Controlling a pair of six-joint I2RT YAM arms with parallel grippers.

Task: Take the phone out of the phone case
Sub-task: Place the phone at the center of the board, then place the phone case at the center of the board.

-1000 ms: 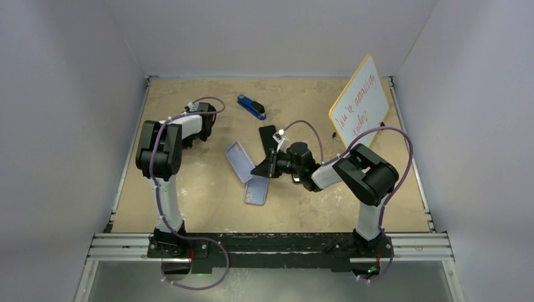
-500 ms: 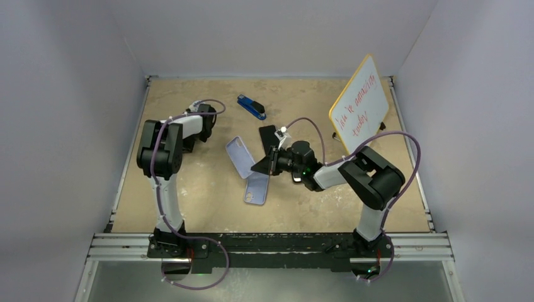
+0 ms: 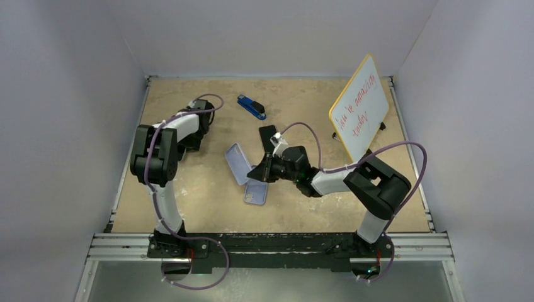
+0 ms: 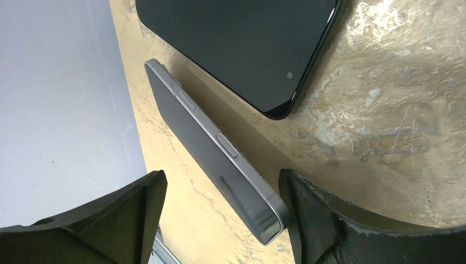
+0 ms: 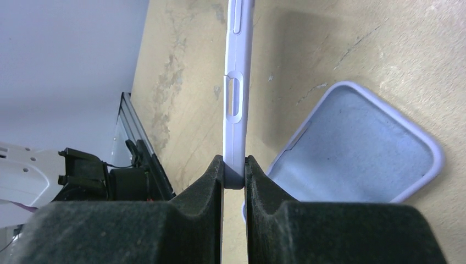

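In the left wrist view a grey phone [image 4: 220, 165] stands tilted on its long edge on the table. It sits between the fingers of my open left gripper [image 4: 220, 220], and its near corner rests against the right finger [image 4: 308, 220]. A second, black phone [image 4: 242, 49] lies flat just beyond it. My right gripper [image 5: 234, 181] [image 3: 259, 171] is shut on the rim of a lilac phone case [image 5: 235, 110] [image 3: 237, 162], seen edge-on. Another lilac case [image 5: 357, 148] [image 3: 255, 192] lies flat beside it, hollow side up. In the top view my left arm hides both phones.
A dark phone [image 3: 267, 135] lies behind my right gripper. A blue stapler-like object [image 3: 252, 107] lies near the back of the table. A whiteboard with red writing [image 3: 359, 107] stands at the back right. The left wall [image 4: 55, 99] is close to the left gripper.
My left gripper has opened and let go of the grey phone, and the left arm has shifted slightly left. My right gripper has barely moved and still holds the lilac case.
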